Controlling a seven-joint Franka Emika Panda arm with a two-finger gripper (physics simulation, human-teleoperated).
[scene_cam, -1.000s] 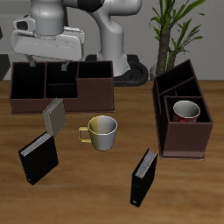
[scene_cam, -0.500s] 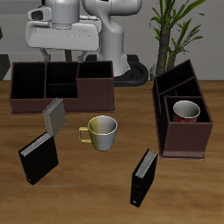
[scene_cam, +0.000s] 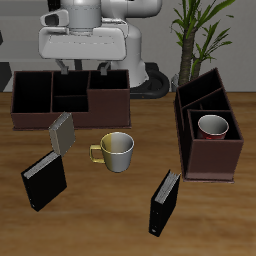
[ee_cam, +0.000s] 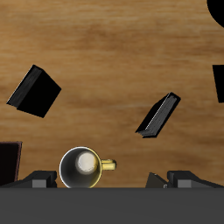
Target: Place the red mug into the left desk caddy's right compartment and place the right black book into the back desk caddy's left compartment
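I see my gripper up high over the open table. Its two fingers are wide apart and hold nothing.

The red mug sits inside the left desk caddy, in the part closest to the table's front edge.

The right black book stands tilted on the table, near the front edge and well apart from both caddies. A small grey book stands just behind it. The other black book stands near the front too. A yellow-green mug sits in the middle, between the books.
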